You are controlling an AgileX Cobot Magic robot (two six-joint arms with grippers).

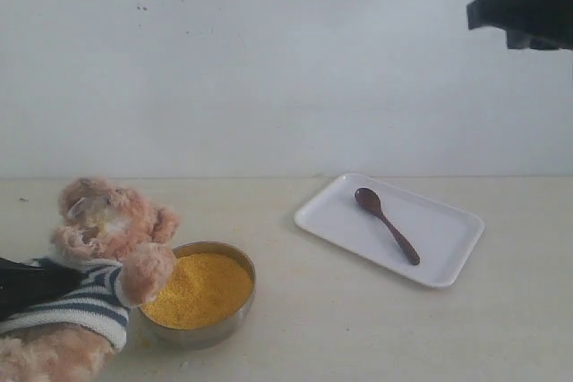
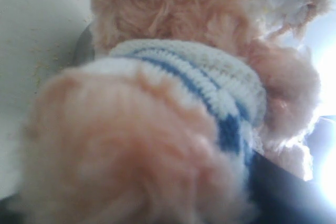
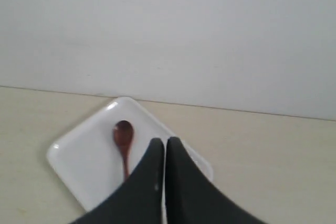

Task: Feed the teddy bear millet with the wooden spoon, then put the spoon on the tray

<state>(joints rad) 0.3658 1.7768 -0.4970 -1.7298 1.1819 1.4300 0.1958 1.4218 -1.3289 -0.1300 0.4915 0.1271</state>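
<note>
Exterior view first: the wooden spoon lies flat on the tray, diagonal, its bowl toward the back wall and its handle running toward the near edge. Nothing touches it. The right gripper hangs high above the tray, well apart from it, and the right wrist view settles the jaws: pressed tight together, nothing between them.

Over on the left, the teddy bear leans at the metal bowl, one paw resting on the rim, the millet filling the bowl just beside its face. The left gripper comes in at the striped shirt, and fur and shirt fill the left wrist view, so I read those jaws as clamped on the bear's body, propping it up.

Which step? Hard call. No grains show on the spoon, so this could be the start before the pickup, or the finish with the spoon delivered. If feeding is yet to come, the right jaws must part, drop over the thin handle, line up across it and pinch low, since it lies flush on the tray.
</note>
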